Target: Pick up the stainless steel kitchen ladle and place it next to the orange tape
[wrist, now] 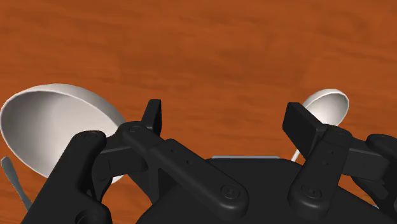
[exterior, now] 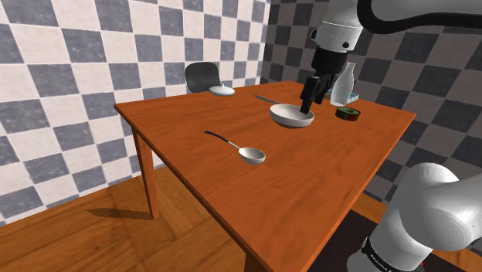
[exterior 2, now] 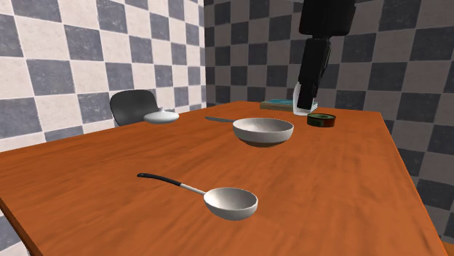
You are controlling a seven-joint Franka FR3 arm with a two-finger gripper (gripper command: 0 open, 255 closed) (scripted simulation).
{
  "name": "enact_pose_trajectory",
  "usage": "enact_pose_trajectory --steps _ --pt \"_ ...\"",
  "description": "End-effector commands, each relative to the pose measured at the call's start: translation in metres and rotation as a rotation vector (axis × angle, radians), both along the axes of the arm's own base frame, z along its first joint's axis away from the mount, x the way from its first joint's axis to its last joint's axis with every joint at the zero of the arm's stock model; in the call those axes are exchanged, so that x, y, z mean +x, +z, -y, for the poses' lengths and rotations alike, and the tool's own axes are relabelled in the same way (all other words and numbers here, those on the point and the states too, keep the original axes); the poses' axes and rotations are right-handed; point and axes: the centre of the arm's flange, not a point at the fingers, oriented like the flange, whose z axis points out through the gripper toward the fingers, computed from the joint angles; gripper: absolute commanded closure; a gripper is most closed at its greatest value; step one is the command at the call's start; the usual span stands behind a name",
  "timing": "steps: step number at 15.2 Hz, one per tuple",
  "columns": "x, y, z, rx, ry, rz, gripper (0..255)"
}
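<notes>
The ladle (exterior: 249, 154) lies on the brown wooden table (exterior: 324, 166), pale bowl toward the front edge and dark handle pointing to the shoulder view's left. It also appears as the ladle (exterior 2: 230, 201) and the ladle (wrist: 327, 107). A dark tape ring (exterior: 347, 113) sits near the table's far right side, seen too as the tape ring (exterior 2: 321, 120). My gripper (exterior: 308, 104) hangs open high above the bare table beside a white bowl (exterior: 292, 115), well away from the ladle and holding nothing. In the wrist view the gripper (wrist: 226, 121) has its fingers wide apart.
The white bowl (exterior 2: 263, 131) stands between ladle and tape. A white jug (exterior: 345, 83) in front of a teal book (exterior 2: 280, 104) stands behind the tape. A small white lid-like object (exterior 2: 161, 116), a thin utensil (exterior 2: 218, 119) and a dark chair back (exterior: 202, 76) are at the far side.
</notes>
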Motion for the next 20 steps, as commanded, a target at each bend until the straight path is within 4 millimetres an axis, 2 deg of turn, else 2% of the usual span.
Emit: enact_pose_trajectory --steps 1,20 --pt "0.0 0.0 0.0 0.0 0.0 0.0 0" --pt "0.197 -0.109 -0.102 0.224 -0.099 -0.13 0"
